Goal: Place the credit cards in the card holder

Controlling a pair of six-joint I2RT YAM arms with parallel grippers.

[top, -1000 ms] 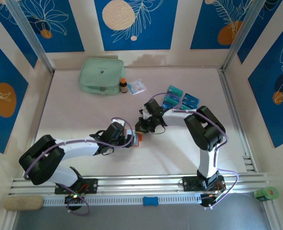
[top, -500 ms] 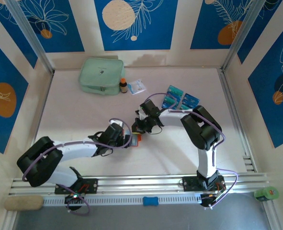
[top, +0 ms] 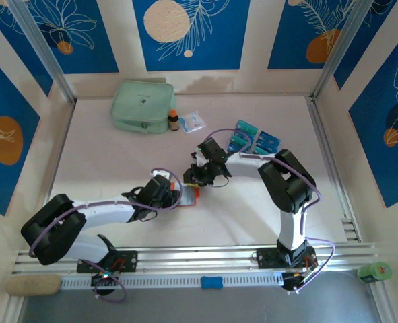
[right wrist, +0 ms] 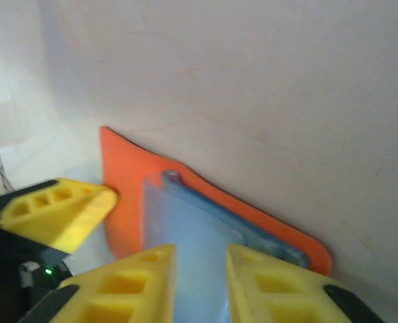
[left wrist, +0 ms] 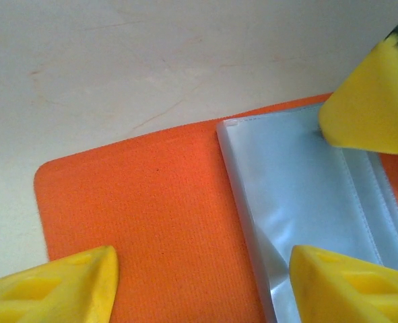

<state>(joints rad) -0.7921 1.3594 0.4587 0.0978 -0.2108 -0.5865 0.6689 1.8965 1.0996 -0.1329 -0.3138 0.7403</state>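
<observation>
One card holder [left wrist: 151, 222] lay open on the table [top: 118, 161]; the left gripper [left wrist: 202, 259] straddled it, jaws wide; the right gripper [right wrist: 200, 259] hung over its clear pocket [left wrist: 300, 202], jaws narrowly parted; three credit cards [top: 267, 140] lay close together.

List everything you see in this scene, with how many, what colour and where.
Zip pouch: one, mint green, far left.
Bottle: one, brown, orange cap, right of pouch.
Paper packet: one, white and blue, right of bottle.
Credit cards: at least three, teal and blue, far side, right of centre.
Card holder: one, orange, clear pockets, open, centre.
Beige pad: one, near-left corner.
Blue clip: one, near rail, middle.
Green object: one, near-right corner.
Table: one, pale pink.
Left pincer: yellow fingers, open, over card holder.
Right pincer: yellow fingers, slightly apart, at clear pocket.
</observation>
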